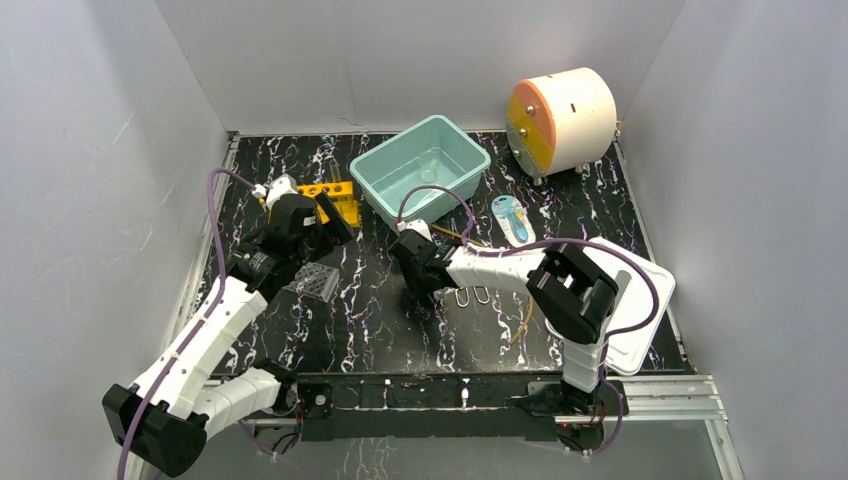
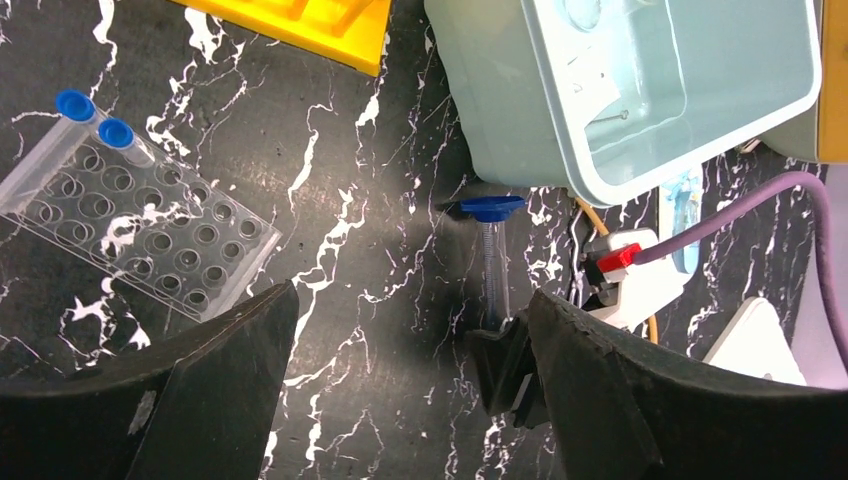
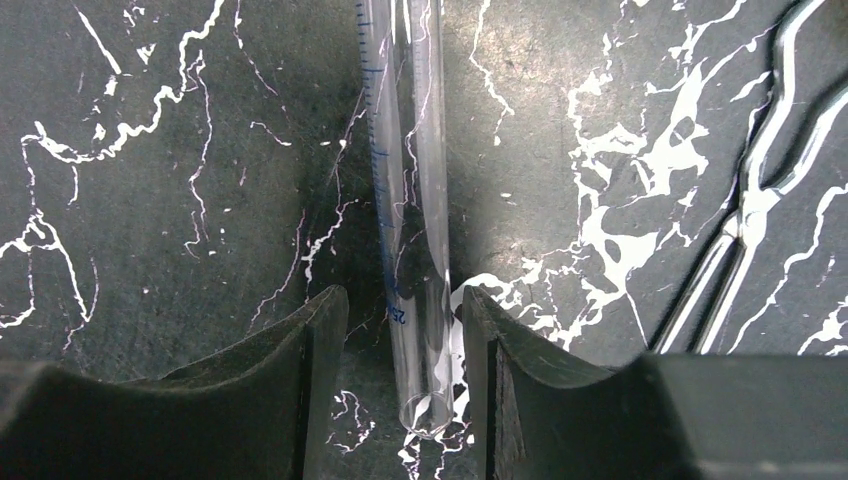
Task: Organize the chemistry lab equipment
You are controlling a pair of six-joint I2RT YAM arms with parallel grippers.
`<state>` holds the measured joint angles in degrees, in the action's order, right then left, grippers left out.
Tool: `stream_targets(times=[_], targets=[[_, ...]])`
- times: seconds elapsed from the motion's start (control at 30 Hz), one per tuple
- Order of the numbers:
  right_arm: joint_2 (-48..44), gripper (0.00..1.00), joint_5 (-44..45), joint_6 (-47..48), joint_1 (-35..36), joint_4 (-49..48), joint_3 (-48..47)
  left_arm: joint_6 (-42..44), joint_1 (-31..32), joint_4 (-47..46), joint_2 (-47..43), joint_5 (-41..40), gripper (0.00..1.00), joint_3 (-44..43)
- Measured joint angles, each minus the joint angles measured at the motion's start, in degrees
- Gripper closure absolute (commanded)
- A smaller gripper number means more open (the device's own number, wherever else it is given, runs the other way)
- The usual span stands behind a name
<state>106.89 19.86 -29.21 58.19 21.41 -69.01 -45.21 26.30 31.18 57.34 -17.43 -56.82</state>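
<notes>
A clear graduated cylinder (image 3: 408,150) with a blue base (image 2: 491,208) lies on the black marbled table. My right gripper (image 3: 403,300) is open and straddles its open end, with a narrow gap on each side; in the top view it (image 1: 415,285) is at the table's middle. My left gripper (image 2: 410,340) is open and empty above bare table; in the top view it (image 1: 335,235) is beside the yellow holed rack (image 1: 335,195). Two blue-capped tubes (image 2: 95,120) stand in a clear tube rack (image 2: 150,240). Metal tongs (image 3: 760,200) lie to the right of the cylinder.
A teal bin (image 1: 470,160) stands at the back middle, a white and orange drum (image 1: 560,120) at the back right. A white tray (image 1: 645,300) lies at the right edge. A card with a blue item (image 1: 512,218) lies by the bin. White walls enclose the table.
</notes>
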Motion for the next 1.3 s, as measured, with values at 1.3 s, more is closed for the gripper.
stream_targets(times=[1.3], targets=[[-16.11, 0.73, -25.24, 8.00, -5.22, -13.79, 7.30, -8.79, -6.34, -13.27, -2.80, 18.21, 0.12, 6.84]])
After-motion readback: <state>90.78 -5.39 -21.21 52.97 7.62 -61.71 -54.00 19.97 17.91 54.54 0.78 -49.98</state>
